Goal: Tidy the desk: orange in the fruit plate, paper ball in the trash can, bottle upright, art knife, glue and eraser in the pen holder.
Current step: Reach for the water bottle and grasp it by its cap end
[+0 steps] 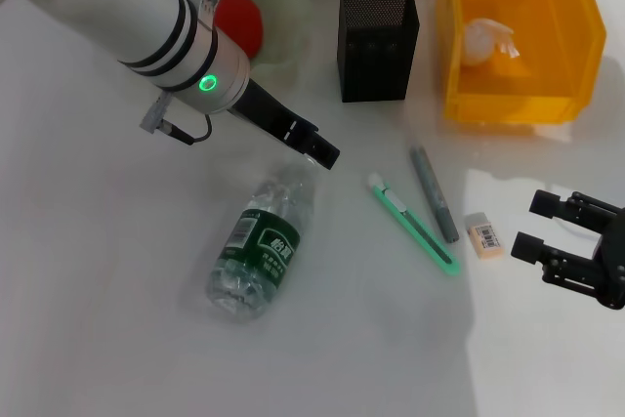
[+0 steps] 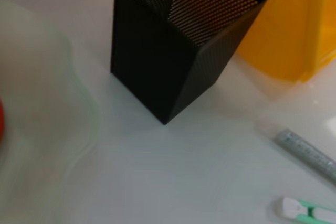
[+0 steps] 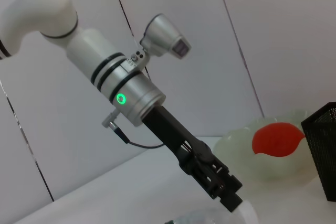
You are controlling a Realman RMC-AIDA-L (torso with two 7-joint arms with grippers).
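Left claw poised over the cap end of the fallen bottle.

The bottle [image 1: 260,249] lies flat on the desk [image 1: 88,271], its long axis running from its base up toward the left claw [image 1: 322,150], which hangs just above its cap end; I cannot tell how that claw's fingers stand. The right claw [image 1: 547,227] waits well apart, fingers spread and empty, near the eraser [image 1: 483,235]. The left arm is clearly the nearer one for standing the bottle up.

A white desk [image 1: 98,319] carries a lying bottle [image 1: 259,251]; green art knife [image 1: 414,224]; grey glue stick [image 1: 433,193]; eraser [image 1: 483,235]; black mesh pen holder [image 1: 377,39]; yellow bin [image 1: 516,31]; pale fruit plate [image 1: 283,21].
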